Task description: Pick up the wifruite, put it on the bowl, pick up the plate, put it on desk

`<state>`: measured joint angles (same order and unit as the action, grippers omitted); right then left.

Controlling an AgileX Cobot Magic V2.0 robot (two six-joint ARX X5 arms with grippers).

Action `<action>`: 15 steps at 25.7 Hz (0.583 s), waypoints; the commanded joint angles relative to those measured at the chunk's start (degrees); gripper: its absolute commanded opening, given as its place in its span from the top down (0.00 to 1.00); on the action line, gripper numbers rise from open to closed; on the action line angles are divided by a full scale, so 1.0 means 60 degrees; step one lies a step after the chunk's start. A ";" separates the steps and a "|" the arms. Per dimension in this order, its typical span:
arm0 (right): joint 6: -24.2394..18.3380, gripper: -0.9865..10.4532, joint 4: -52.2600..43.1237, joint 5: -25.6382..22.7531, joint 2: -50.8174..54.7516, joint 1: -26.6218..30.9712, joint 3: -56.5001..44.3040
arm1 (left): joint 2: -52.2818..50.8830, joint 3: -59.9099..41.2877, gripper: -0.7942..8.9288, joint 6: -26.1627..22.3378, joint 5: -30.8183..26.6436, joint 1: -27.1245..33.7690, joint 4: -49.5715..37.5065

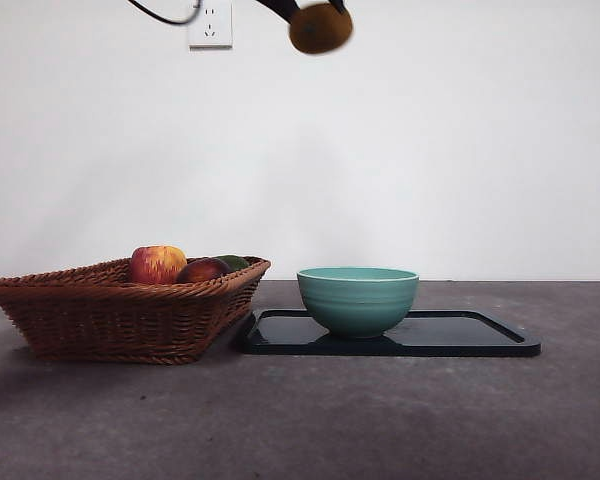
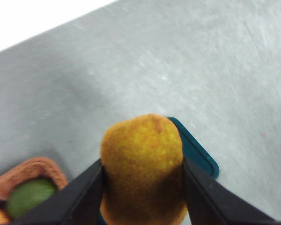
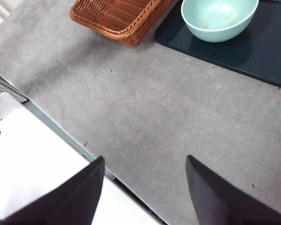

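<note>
From the front, the wifruite hangs high in the left tool, above the left part of the bowl on its black tray, with bare table nearer. The left wrist view shows both jaws clamped against the wifruite's sides over the tray's corner. In the right wrist view, the right tool waits partly open at the table's edge.

A small oval kiwifruit of fuzzy golden-brown skin sits between matte black jaws, and a deep round bowl shows teal-green with faint ridges and a paler rim. The glossy rectangular tray is black, the woven wicker basket reddish brown, the flat tabletop dark speckled grey. A round apple is red streaked with yellow, beside a dark red fruit and a green one.
</note>
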<state>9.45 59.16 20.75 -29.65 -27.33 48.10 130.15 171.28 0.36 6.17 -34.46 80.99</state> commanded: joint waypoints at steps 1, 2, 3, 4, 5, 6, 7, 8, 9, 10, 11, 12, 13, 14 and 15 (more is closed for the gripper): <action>0.0102 0.67 -0.0066 -0.0025 -0.0022 -0.0047 0.0109 | -0.0546 0.0423 0.73 0.0251 -0.0149 0.0128 0.0397; 0.0102 0.67 -0.0066 -0.0018 -0.0022 -0.0047 0.0109 | -0.0852 0.0423 0.73 0.0288 -0.0222 0.0204 0.0401; 0.0098 0.67 -0.0066 0.0025 -0.0022 -0.0051 0.0109 | -0.1115 0.0423 0.73 0.0288 -0.0539 0.0237 0.0441; 0.0095 0.67 -0.0069 0.0047 -0.0022 -0.0051 0.0109 | -0.1410 0.0415 0.73 0.0328 -0.0987 0.0244 0.0492; 0.0066 0.67 -0.0066 0.0051 -0.0022 -0.0051 0.0109 | -0.1647 0.0408 0.73 0.0353 -0.1129 0.0255 0.0506; 0.0058 0.67 -0.0066 0.0062 -0.0022 -0.0051 0.0109 | -0.1945 0.0375 0.73 0.0423 -0.1126 0.0313 0.0528; 0.0047 0.67 -0.0066 0.0062 -0.0022 -0.0051 0.0109 | -0.2200 0.0280 0.73 0.0466 -0.1129 0.0342 0.0539; 0.0025 0.67 -0.0066 0.0062 -0.0022 -0.0051 0.0109 | -0.2539 0.0073 0.73 0.0510 -0.1144 0.0342 0.0561; 0.0018 0.67 -0.0066 0.0062 -0.0022 -0.0051 0.0109 | -0.2889 -0.0215 0.73 0.0532 -0.1195 0.0339 0.0568; -0.0011 0.67 -0.0066 0.0062 -0.0022 -0.0051 0.0109 | -0.3213 -0.0532 0.73 0.0561 -0.1377 0.0339 0.0579; -0.0051 0.67 -0.0066 0.0062 -0.0022 -0.0051 0.0109 | -0.3439 -0.0769 0.73 0.0568 -0.1479 0.0339 0.0579; -0.0095 0.67 -0.0066 0.0062 -0.0022 -0.0051 0.0109 | -0.3694 -0.1086 0.73 0.0601 -0.1585 0.0339 0.0579; -0.0131 0.67 -0.0066 0.0062 -0.0022 -0.0051 0.0109 | -0.3967 -0.1457 0.73 0.0656 -0.1643 0.0339 0.0579; -0.0160 0.67 -0.0066 0.0062 -0.0022 -0.0051 0.0109 | -0.4233 -0.1814 0.73 0.0725 -0.1654 0.0339 0.0579; -0.0179 0.67 -0.0066 0.0062 -0.0022 -0.0051 0.0109 | -0.4513 -0.2259 0.73 0.0812 -0.1698 0.0339 0.0579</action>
<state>9.17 59.16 20.99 -29.65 -27.33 48.10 103.63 157.82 4.03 -3.60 -32.12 81.23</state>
